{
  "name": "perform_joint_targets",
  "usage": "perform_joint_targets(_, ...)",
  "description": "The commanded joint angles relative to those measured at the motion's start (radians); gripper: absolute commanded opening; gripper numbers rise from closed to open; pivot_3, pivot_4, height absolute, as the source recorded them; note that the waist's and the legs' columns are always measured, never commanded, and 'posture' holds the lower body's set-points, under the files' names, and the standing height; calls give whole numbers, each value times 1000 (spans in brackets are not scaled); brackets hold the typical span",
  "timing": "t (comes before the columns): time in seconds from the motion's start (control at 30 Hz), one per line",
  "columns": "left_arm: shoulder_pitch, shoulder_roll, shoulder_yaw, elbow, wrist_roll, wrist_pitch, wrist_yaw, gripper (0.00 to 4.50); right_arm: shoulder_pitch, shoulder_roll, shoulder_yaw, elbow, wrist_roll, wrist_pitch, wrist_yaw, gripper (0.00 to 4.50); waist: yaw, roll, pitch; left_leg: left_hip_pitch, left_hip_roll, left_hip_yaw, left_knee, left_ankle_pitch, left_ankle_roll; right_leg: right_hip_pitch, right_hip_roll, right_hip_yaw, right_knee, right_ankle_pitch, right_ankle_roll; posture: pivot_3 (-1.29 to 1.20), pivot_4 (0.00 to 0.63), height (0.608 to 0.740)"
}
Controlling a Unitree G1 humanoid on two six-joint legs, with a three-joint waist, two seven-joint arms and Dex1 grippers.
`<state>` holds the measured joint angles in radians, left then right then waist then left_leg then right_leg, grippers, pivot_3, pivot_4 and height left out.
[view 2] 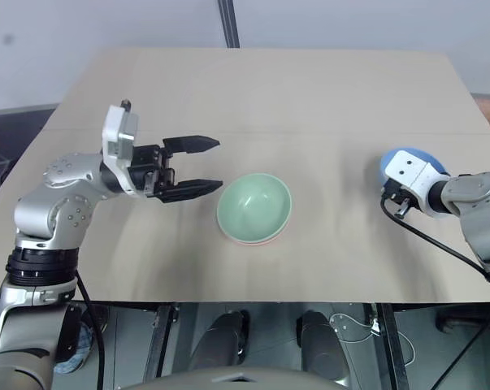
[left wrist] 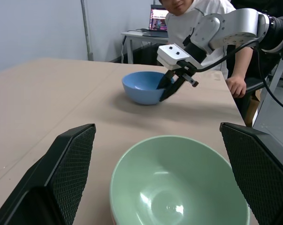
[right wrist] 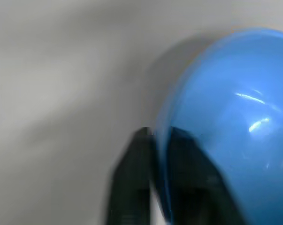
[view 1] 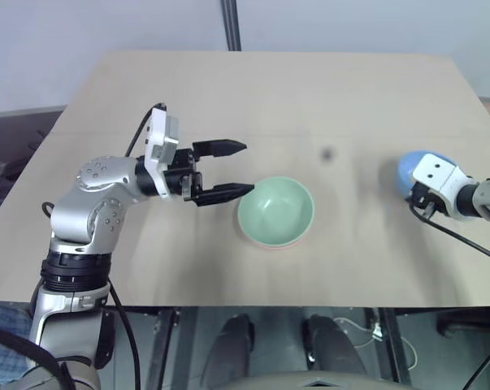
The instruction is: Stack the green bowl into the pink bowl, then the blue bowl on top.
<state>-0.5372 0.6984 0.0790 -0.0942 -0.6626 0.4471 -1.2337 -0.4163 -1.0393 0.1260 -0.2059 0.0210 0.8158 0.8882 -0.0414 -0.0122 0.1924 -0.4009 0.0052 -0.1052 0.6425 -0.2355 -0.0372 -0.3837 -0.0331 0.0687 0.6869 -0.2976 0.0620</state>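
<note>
The pink bowl is almost wholly hidden under the green bowl, just a sliver peeking out. The right gripper blurs at the blue bowl, its wrist covering most of that bowl from above.

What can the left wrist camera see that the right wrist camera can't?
Left wrist view alone: the green bowl nested in the pink bowl between the open left tool's fingers, plus a person and a laptop behind the table. Right wrist view alone: a close look at the blue bowl's rim pinched between two fingers. Both: the blue bowl, gripped at its rim by the right tool.
</note>
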Motion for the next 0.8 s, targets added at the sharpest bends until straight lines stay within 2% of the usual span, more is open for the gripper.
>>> perform_joint_targets(0.03, 16, 22, 35, -42, -6, -3, 10, 4500, -22, -4, -10, -8, -2, -15, 5, 22, 0, 0, 0, 0, 0, 0, 0, 0, 0, 0, 0, 0, 0, 0, 0, 0, 150, 740)
perform_joint_targets(0.2, 24, 24, 40, -51, -13, 0, 21, 4500, -31, -6, -4, -44, 14, -100, 45, 22, 0, 0, 0, 0, 0, 0, 0, 0, 0, 0, 0, 0, 0, 0, 0, 0, 150, 740)
perform_joint_targets(0.33, 25, 27, 41, -43, -6, -6, 26, 4500, -84, 67, -68, -198, 157, -187, 116, 22, -7, 1, 1, 0, 1, 0, 0, 0, 0, 0, 0, 0, 0, 0, 0, 0, 150, 740)
perform_joint_targets(0.53, 26, 32, 45, -31, -1, -8, 24, 4500, -185, 164, -75, -401, 383, -133, 174, 22, 2, 2, 2, -1, 0, -2, 1, 0, 0, 0, 1, -2, 0, 0, 0, 0, 150, 740)
perform_joint_targets(0.63, 35, 40, 50, -18, 11, -17, 22, 4500, -210, 202, 0, -432, 417, -155, 206, 22, 4, 2, 2, -1, 0, -4, 1, 0, 0, 2, 0, -4, -2, 0, 0, 0, 150, 740)
perform_joint_targets(0.8, 42, 45, 60, -21, 13, -14, 22, 4500, -254, 245, 132, -406, 367, -203, 236, 22, 0, 2, 2, -1, 0, -4, 1, 0, 0, 2, 0, -4, -1, 0, 0, 0, 150, 740)
